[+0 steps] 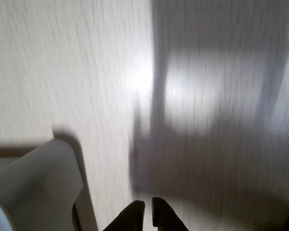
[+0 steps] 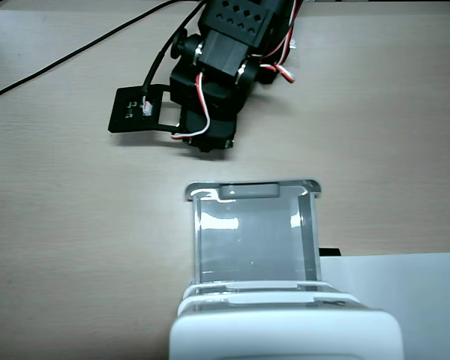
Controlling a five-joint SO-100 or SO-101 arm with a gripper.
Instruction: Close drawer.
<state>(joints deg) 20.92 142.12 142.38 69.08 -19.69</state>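
In the fixed view the drawer [image 2: 253, 234] is pulled far out of the white cabinet [image 2: 285, 334], which stands at the bottom edge and is cut off there. The drawer is a clear tray with a pale grey rim, and its small grey handle tab [image 2: 248, 190] faces the arm. Through the clear floor only the tabletop [image 2: 75, 225] shows. A white sheet of paper [image 2: 405, 300] lies just right of the cabinet, running out of the picture. Where the sheet meets the drawer a small dark thing peeks out; it is too small to name.

The black arm [image 2: 225, 67] stands above the drawer in this view, apart from the handle, with red and white wires on it. Its upper part is cut off by the top edge. The claw [image 2: 207, 145] points down toward the tabletop, and here its tips are hard to separate.

The wrist view is blurred. Two dark fingertips [image 1: 133, 216] enter from the bottom edge with only a thin gap between them, so the claw seems nearly clenched and grasps nothing. A pale grey rounded part [image 1: 38, 187] fills the lower left corner; I cannot tell what it is. Broad grey shadows lie over the right half.
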